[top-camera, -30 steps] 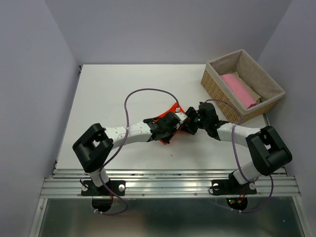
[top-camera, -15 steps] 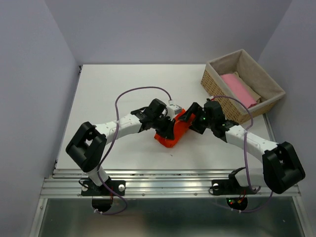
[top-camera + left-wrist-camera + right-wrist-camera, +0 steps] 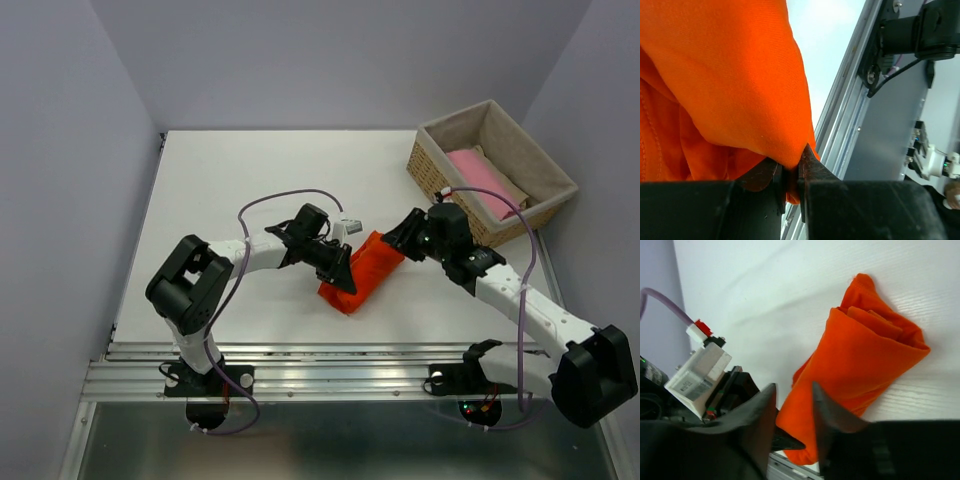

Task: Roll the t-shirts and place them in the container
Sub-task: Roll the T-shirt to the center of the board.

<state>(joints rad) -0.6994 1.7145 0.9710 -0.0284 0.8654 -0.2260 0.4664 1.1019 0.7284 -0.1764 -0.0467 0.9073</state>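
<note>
The orange-red t-shirt (image 3: pixel 362 274) lies as a loose elongated roll on the white table, slanting from near left to far right. My left gripper (image 3: pixel 342 272) is shut on the cloth at the roll's near left side; the left wrist view shows its jaws (image 3: pixel 790 174) pinching a fold of orange cloth (image 3: pixel 725 75). My right gripper (image 3: pixel 404 236) is partly open and closing at the roll's far right end. In the right wrist view its fingers (image 3: pixel 760 412) frame the roll (image 3: pixel 860 360) as they close. A pink t-shirt (image 3: pixel 481 178) lies in the basket with a beige one (image 3: pixel 517 190) beside it.
The wicker basket (image 3: pixel 440 180) stands at the back right of the table, close behind my right arm. The metal rail (image 3: pixel 350 352) runs along the table's near edge, a short way below the roll. Grey walls close the left, back and right.
My right gripper has moved to the right and is closing at the orange shirt's far right end. My left gripper has pulled the shirt nearer, and it now lies stretched out as a longer roll.
</note>
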